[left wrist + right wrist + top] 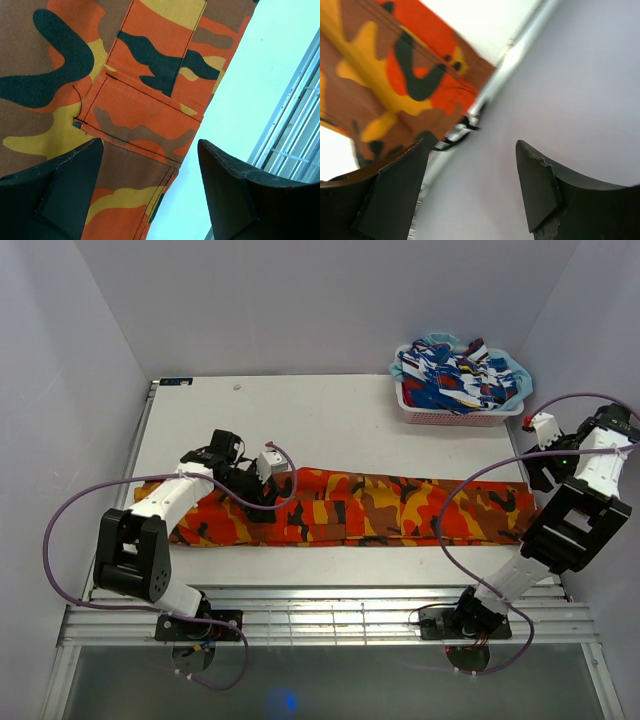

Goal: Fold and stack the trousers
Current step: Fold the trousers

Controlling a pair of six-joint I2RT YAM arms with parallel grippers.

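Here, the trousers lie as a long strip across the worktop; left pincer spread above their left end, right pincer spread, empty. Best grip both ends evenly before folding.

A pale plastic basket heaped with blue, white and red patterned cloth sits at the white table's far right corner, opposite its slatted metal rail.
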